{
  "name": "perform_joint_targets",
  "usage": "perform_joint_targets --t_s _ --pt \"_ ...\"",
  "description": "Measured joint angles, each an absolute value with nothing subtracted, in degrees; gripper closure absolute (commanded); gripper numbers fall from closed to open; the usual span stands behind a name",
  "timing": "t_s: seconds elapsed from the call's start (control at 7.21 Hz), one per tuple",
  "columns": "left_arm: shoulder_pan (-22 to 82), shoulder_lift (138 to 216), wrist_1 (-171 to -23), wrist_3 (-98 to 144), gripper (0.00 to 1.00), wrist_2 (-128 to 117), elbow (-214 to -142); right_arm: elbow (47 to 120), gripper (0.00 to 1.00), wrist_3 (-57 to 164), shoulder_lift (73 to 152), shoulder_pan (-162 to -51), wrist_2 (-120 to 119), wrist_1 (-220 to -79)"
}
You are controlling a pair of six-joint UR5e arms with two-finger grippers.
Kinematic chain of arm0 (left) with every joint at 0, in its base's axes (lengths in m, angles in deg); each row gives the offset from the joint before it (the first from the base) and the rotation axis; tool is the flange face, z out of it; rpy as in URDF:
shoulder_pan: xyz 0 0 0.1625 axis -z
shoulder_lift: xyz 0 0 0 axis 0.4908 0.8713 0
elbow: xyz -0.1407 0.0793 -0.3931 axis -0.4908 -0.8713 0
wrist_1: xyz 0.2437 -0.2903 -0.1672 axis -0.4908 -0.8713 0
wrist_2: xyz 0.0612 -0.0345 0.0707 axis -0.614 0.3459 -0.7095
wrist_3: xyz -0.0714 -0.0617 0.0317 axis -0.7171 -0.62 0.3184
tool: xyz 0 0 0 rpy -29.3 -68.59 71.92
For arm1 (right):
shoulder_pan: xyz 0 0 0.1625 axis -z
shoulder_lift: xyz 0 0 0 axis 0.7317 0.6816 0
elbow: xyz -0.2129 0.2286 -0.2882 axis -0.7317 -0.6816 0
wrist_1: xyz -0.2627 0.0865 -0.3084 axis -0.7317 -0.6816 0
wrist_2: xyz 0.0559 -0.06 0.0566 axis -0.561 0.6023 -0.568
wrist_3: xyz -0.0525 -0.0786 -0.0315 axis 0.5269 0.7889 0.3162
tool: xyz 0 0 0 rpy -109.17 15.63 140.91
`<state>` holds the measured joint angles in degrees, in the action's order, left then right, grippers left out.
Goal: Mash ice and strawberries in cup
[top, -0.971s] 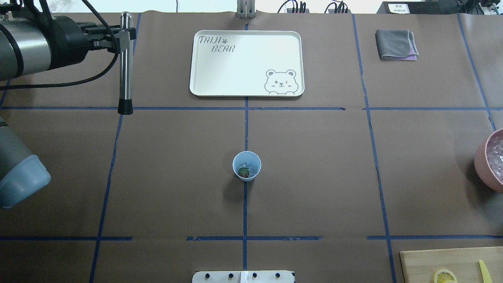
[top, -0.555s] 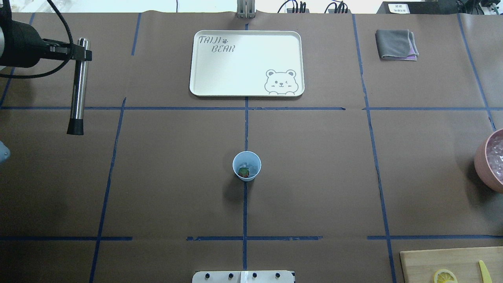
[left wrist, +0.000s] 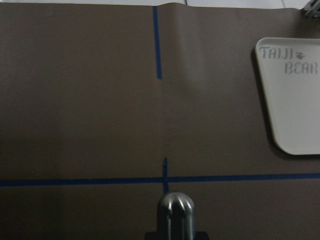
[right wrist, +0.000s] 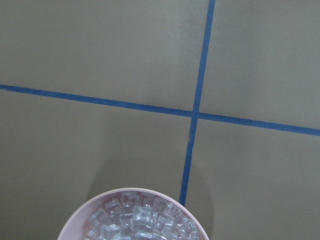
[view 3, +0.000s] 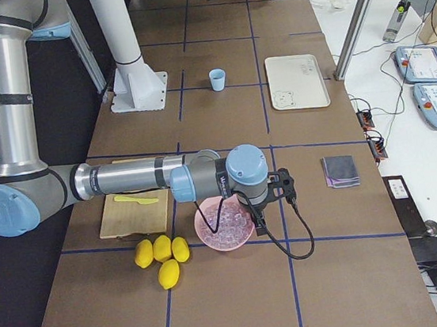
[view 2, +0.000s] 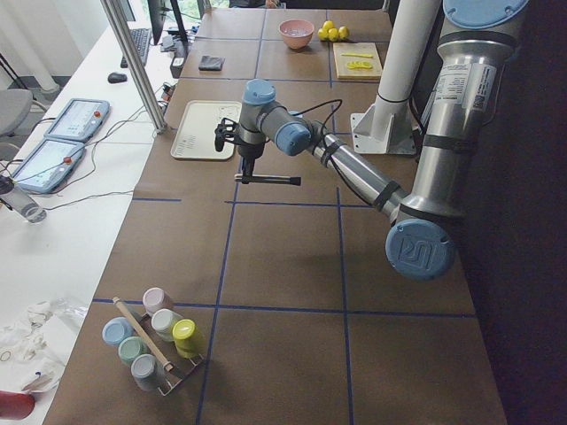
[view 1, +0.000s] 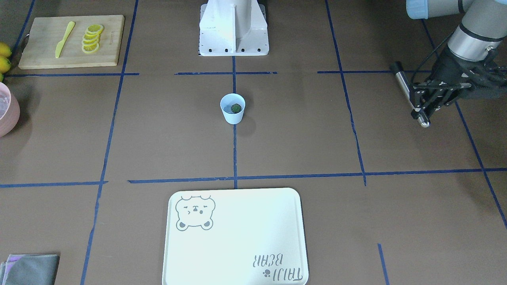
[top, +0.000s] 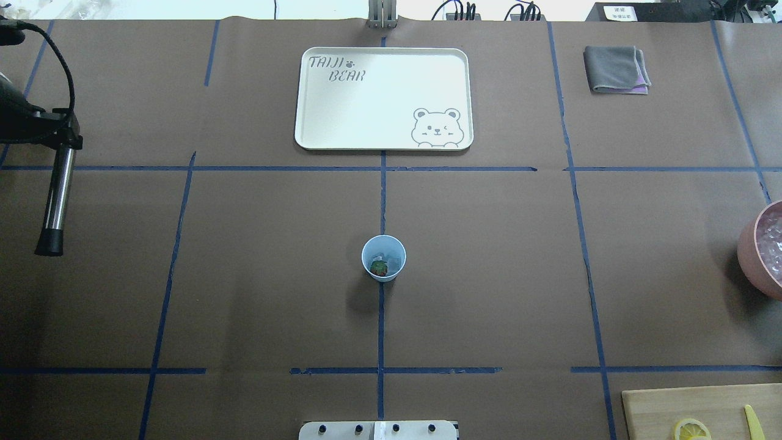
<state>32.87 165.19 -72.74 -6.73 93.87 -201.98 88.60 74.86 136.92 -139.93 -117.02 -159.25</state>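
In the front-facing view, one tray (view 1: pixel 245 233) is seen: cream, smooth, a rounded rectangle printed with a bear. One cup (view 1: pixel 233 115) is stood on the robot's side of the tray, on the centre line of blue tape (view 1: pixel 234 158). It is light blue, tapered, of smooth plastic. One strawberry (view 1: pixel 236 107), red with a green cap, is held in it. One left gripper (view 1: pixel 420 107) is clamped on one muddler (view 1: pixel 405 86), a slim polished metal rod. It is held above the brown paper (view 1: pixel 158 130), far to the robot's left of the tray and well apart from the cup. One wooden board (view 1: pixel 39 55) carries one yellow knife (view 1: pixel 64 38) and overlapping lemon slices (view 1: pixel 92 37), whose number is not clear.

In the overhead view, the ice (top: pixel 391 259) is seen as a pale translucent patch in the cup, beside the strawberry. The muddler's black tip is pointed toward the robot. One folded grey cloth (top: pixel 616 69) is laid to the right of the tray.

In the exterior left view, the muddler is held about level by the near arm.

In the exterior right view, one right gripper (view 3: pixel 255 211) is hung by one pink bowl (view 3: pixel 209 243), far to the robot's right of the tray. Whether its fingers are apart cannot be told. Four whole lemons (view 3: pixel 162 254) are counted.

In the left wrist view, the muddler's rounded end is seen at the bottom edge.

In the right wrist view, clear cubes (right wrist: pixel 135 217) are heaped in the bowl.
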Motion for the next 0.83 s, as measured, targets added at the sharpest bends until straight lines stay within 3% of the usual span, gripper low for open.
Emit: perform_joint_targets --t_s 0.42,0.83 --pt "38.1 161.6 -75.8 5.2 1.00 99.0 -192.2 88.6 0.01 73.8 136.7 -139.9 -117.0 -159.2" --pt "39.0 160.7 -89.1 7.7 1.00 99.7 -180.2 88.9 0.01 72.8 136.7 -139.9 -117.0 -159.2"
